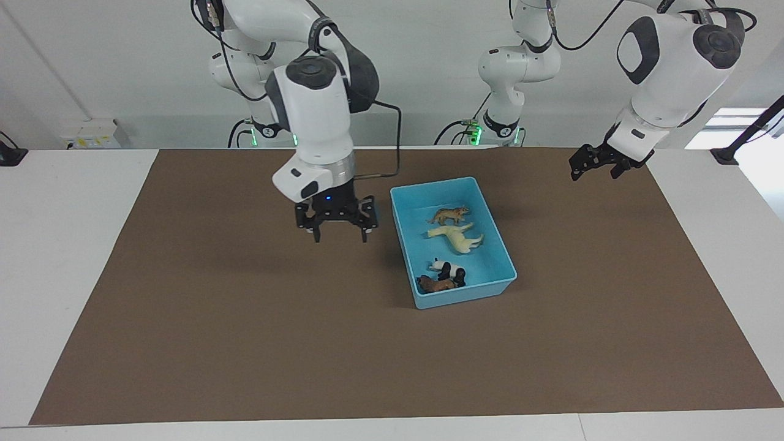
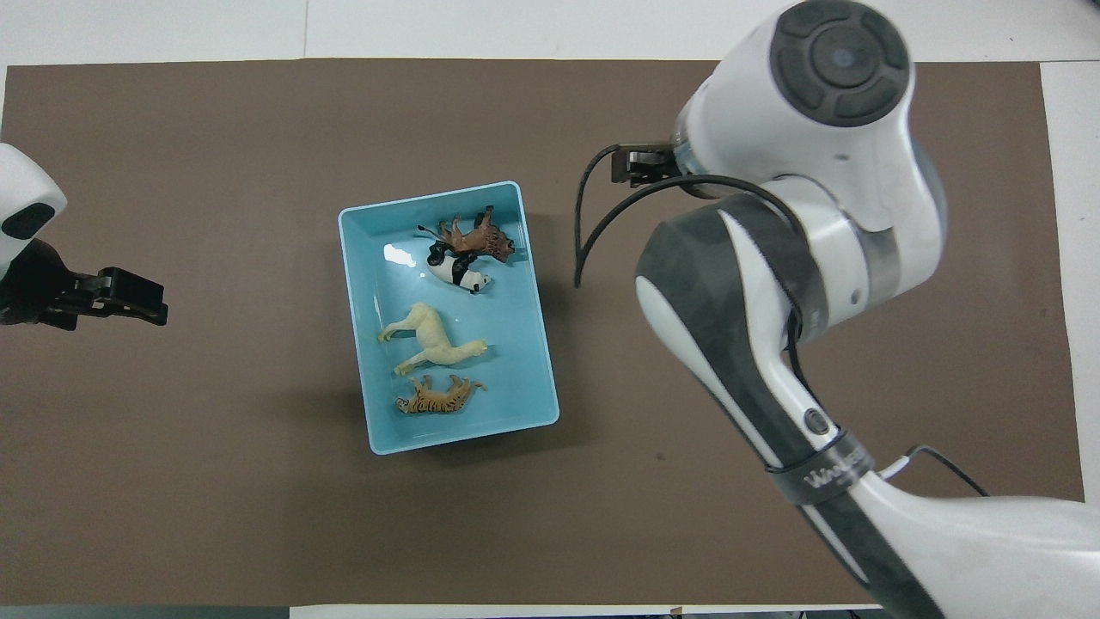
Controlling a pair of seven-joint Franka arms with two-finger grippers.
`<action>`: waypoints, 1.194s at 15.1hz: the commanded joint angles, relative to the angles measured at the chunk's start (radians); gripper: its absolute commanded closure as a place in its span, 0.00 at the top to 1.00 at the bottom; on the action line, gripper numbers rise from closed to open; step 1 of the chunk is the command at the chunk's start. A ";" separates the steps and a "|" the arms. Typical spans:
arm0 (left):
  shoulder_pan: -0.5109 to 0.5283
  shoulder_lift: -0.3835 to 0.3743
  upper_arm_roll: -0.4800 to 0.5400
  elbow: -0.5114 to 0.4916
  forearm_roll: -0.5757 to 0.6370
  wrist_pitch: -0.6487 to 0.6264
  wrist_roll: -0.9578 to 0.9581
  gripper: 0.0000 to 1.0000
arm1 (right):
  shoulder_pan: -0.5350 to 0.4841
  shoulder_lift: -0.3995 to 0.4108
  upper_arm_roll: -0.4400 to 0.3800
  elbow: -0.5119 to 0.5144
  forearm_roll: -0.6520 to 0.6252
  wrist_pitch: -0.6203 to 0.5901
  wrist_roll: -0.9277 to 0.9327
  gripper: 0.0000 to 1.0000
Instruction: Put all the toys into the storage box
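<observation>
The light-blue storage box sits on the brown mat covering the bench, and all 4 toys lie inside it. Taking the box as a clock face in the overhead view, the dark brown shaggy animal lies at 12 o'clock, touching the black-and-white panda just below it; the cream-white horse lies on its side at the centre, and the orange striped tiger lies at 6 o'clock, apart from the horse. The right gripper hangs empty over bare mat beside the box, toward the right arm's end of the bench, its jaws spread. The left gripper hangs empty over the mat toward the left arm's end, well apart from the box, its jaws spread as well. A dark band on the right arm carries white lettering, too small to read
</observation>
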 commanded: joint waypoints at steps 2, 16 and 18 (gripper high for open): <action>-0.011 -0.012 0.009 -0.017 -0.006 0.010 0.016 1.00 | -0.160 -0.036 0.016 -0.030 0.003 -0.008 -0.169 1.00; -0.035 -0.010 0.003 -0.020 -0.013 0.070 0.010 1.00 | -0.384 -0.306 0.016 -0.121 0.013 -0.342 -0.344 1.00; -0.035 -0.009 0.003 -0.013 -0.013 0.076 0.007 1.00 | -0.386 -0.369 0.016 -0.187 0.013 -0.385 -0.344 1.00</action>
